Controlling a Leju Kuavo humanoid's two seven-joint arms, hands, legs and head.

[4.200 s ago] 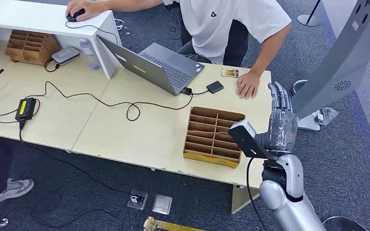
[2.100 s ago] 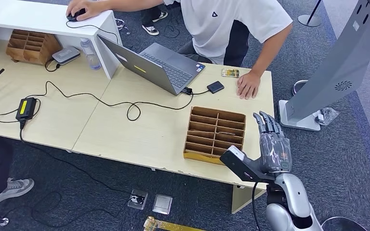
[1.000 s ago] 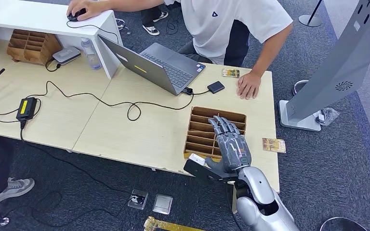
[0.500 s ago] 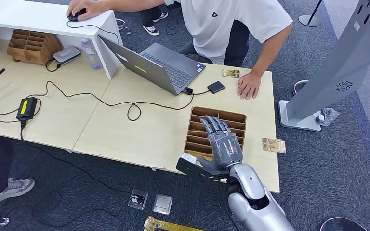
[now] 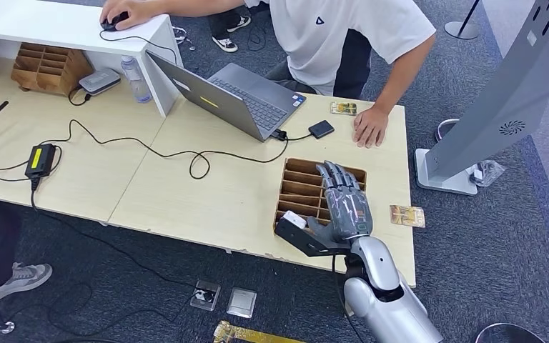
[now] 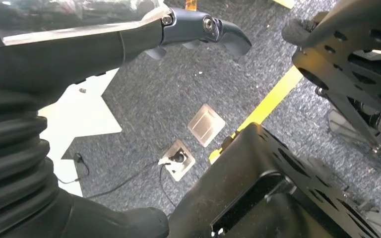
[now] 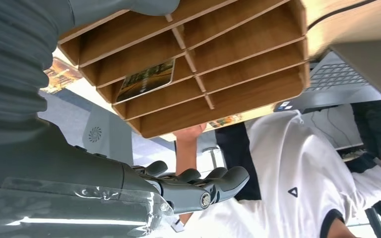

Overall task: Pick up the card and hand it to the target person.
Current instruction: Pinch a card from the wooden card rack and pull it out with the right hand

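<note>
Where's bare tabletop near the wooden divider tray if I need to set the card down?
Bare patches: the light wooden table left of the brown wooden divider tray, below the black cable loop; also the strip between tray and patterned card. Crowded: the far edge, around the grey laptop and the person's hand.

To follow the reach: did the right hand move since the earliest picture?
Yes. The right hand moved from beyond the table's right edge to over the wooden organizer.
</note>
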